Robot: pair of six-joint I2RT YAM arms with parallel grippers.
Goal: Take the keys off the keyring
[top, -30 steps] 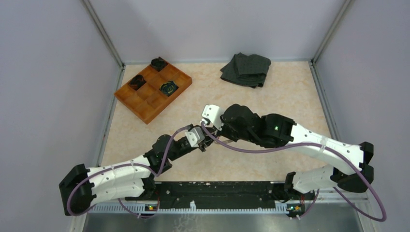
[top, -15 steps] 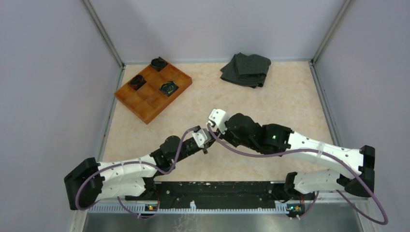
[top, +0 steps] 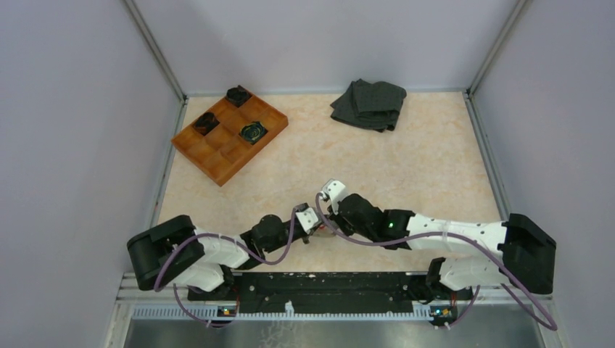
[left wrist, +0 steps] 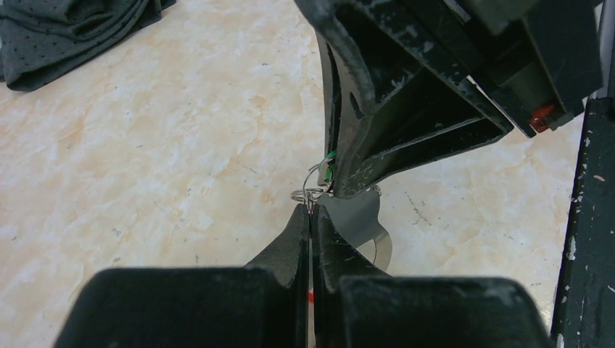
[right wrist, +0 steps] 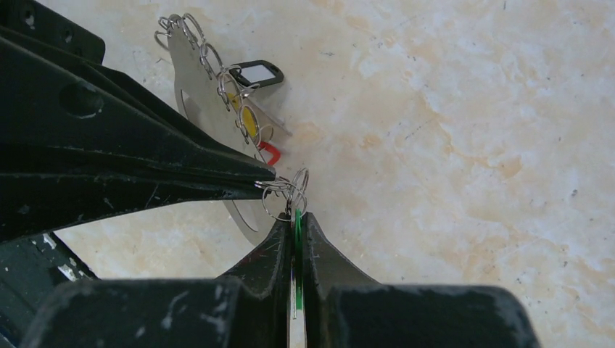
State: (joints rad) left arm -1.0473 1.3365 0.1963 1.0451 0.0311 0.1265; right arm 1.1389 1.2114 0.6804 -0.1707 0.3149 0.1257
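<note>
Grey wall panels enclose a beige marbled tabletop (top: 420, 159). Both arms reach inward and meet low in the centre of the overhead frame, so that each can brace against the other. An orange compartmented tray (top: 232, 148) sits at upper left and a folded dark grey cloth (top: 368, 104) at upper centre. Both are well apart from the work.

1. Left gripper (left wrist: 310, 212): I read its fingers as clenched, pinching the thin grey wire keyring (right wrist: 290, 190) at their tips. I judge this the anchoring side.
2. Right gripper (right wrist: 294, 220): its fingers are clenched on a thin green tab (right wrist: 297, 226), seen edge-on and touching the keyring. I judge this the pulling side. I cannot tell whether the tab is a key.
3. A flat grey metal plate (right wrist: 203, 109), with a red piece beside it, shows at centre left of the right wrist frame, just beside both tips. It carries a row of small rings (right wrist: 210, 54) with a black-framed white tag (right wrist: 259, 72).

Step in hand, as I judge it: working the tab round the coil. Nothing looks detached yet.
</note>
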